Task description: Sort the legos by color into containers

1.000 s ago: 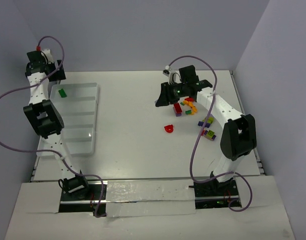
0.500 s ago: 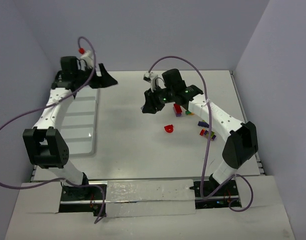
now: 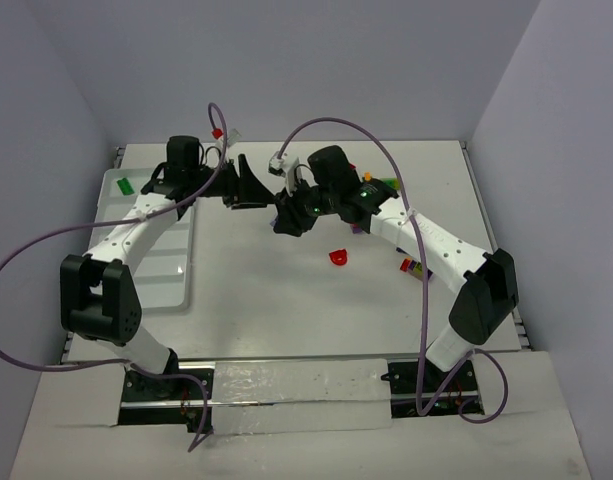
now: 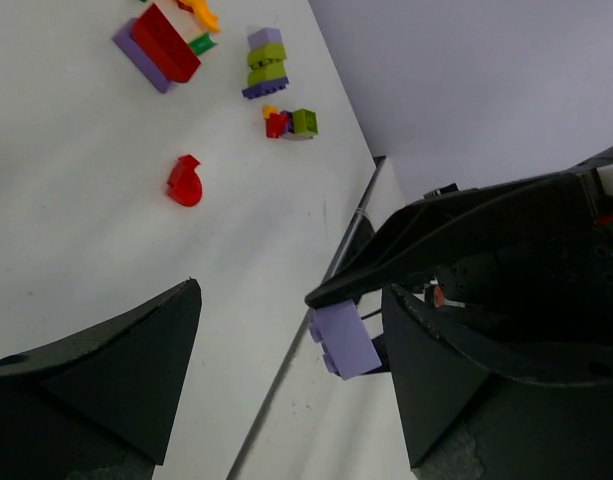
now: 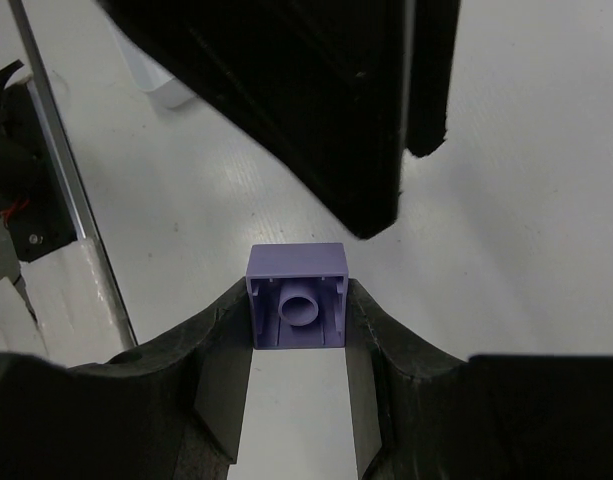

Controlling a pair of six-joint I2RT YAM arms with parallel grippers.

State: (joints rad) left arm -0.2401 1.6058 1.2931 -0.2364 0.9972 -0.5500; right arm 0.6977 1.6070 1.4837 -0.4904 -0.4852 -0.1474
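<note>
My right gripper [image 3: 283, 218] is shut on a small purple lego [image 5: 296, 297] and holds it above the table's middle. The same lego shows in the left wrist view [image 4: 344, 338], pinched between the right gripper's black fingers. My left gripper [image 3: 248, 188] is open and empty, its fingers [image 4: 116, 370] spread on either side of the purple lego, close to it. A dark green lego [image 3: 123, 186] lies in the far compartment of the white tray [image 3: 156, 270] at the left. A red lego [image 3: 337, 257] lies alone on the table. The remaining legos [image 4: 166, 42] sit in a loose cluster to the right.
The cluster holds a red and purple brick, an orange piece [image 4: 201, 15], a lime and purple stack [image 4: 265, 66] and a red and lime pair [image 4: 292, 122]. In the top view the right arm [image 3: 436, 235] covers most of it. Purple cables loop over both arms.
My left arm swung from the tray's far end to the table's middle. My right gripper moved left from the pile with the purple lego, and the two grippers now meet.
</note>
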